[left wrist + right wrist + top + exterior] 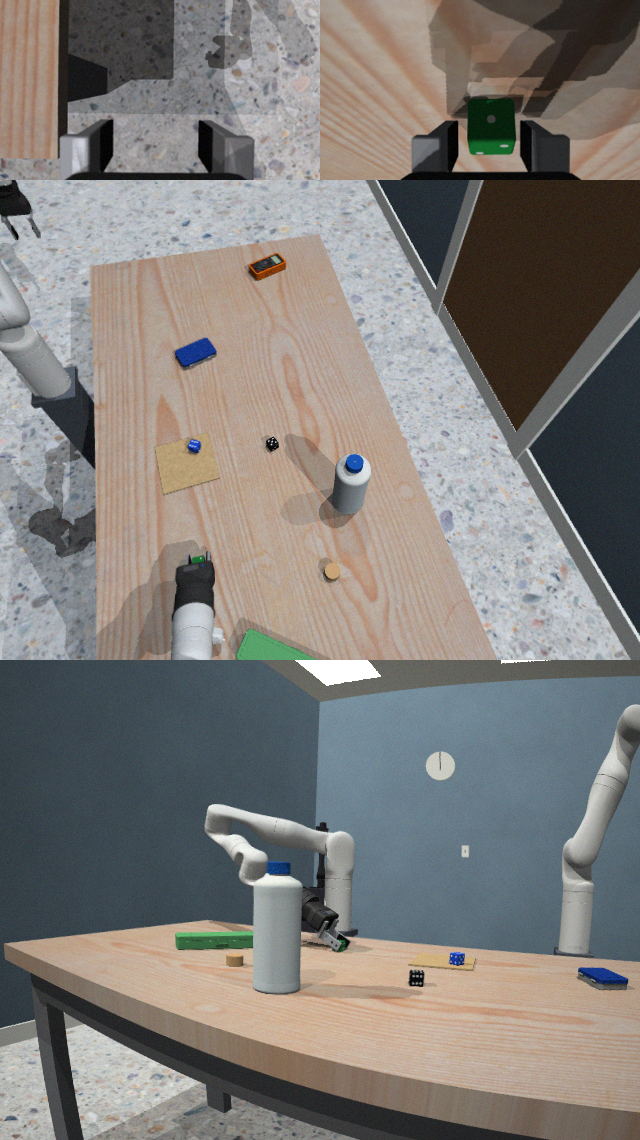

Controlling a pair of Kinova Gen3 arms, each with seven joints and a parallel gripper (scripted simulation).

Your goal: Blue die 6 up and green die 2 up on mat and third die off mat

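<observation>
The blue die [194,445] [456,958] sits on the mat [186,471] [426,962] near its far edge in the top view, seemingly with 6 on top. The black die [272,444] [416,977] lies off the mat. The green die [197,559] [342,947] [481,127] is off the mat, between the fingers of my right gripper [199,558] [489,138], which is open with a gap on both sides. The right wrist view shows its dark one-pip face and a brighter two-pip face. My left gripper [26,235] [155,138] is open and empty, beyond the table edge.
A white bottle [350,490] [277,939] stands upright to the right of the black die in the top view. A wooden disc [331,571] [234,960], a green case [268,647] [211,940], a blue box [195,352] [602,976] and an orange multimeter [267,266] also lie on the table.
</observation>
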